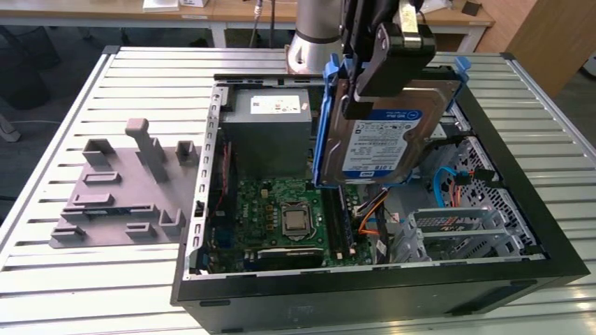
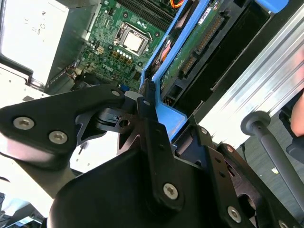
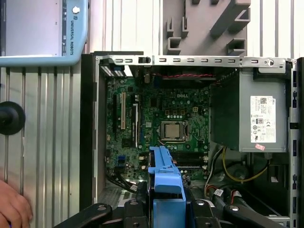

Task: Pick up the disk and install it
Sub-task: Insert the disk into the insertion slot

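A big metal table [image 1: 56, 279] holds an open computer case [image 1: 373, 296] close to its near edge. A grey power box [image 1: 270, 129] sits at the case's far edge. The disk [image 1: 386, 143] hangs upright above the case, just beside that box. The gripper [image 1: 361, 98] holds it, with the jaws squeezed tight on its blue frame.

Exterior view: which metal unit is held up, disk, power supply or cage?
The disk, blue-framed, clamped upright by the end effector above the case; the grey power supply and the cage sit inside it.
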Controlling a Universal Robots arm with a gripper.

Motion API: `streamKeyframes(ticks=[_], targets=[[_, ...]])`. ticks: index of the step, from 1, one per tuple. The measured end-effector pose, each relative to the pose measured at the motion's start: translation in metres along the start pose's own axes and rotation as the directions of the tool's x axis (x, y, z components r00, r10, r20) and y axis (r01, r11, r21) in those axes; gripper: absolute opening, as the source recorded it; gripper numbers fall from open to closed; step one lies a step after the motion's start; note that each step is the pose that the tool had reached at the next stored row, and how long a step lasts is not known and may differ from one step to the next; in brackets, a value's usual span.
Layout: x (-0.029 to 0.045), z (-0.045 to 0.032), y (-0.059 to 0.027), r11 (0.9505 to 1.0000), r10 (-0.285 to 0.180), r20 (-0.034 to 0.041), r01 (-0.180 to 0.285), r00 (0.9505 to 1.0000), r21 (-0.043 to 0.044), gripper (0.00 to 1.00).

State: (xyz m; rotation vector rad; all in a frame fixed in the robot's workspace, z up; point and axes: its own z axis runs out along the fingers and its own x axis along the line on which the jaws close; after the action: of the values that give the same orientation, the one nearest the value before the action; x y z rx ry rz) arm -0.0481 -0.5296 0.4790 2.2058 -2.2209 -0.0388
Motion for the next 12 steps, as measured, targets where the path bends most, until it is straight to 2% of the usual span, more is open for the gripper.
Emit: streamKeyframes(ticks=[9, 12], targets=[[0.0074, 0.0001, -0.0001, 1.0, 0.0, 0.0, 0.0, 1.0, 0.0, 0.36], [0.0085, 0.0, -0.0038, 1.0, 0.0, 0.0, 0.0, 1.0, 0.0, 0.36]])
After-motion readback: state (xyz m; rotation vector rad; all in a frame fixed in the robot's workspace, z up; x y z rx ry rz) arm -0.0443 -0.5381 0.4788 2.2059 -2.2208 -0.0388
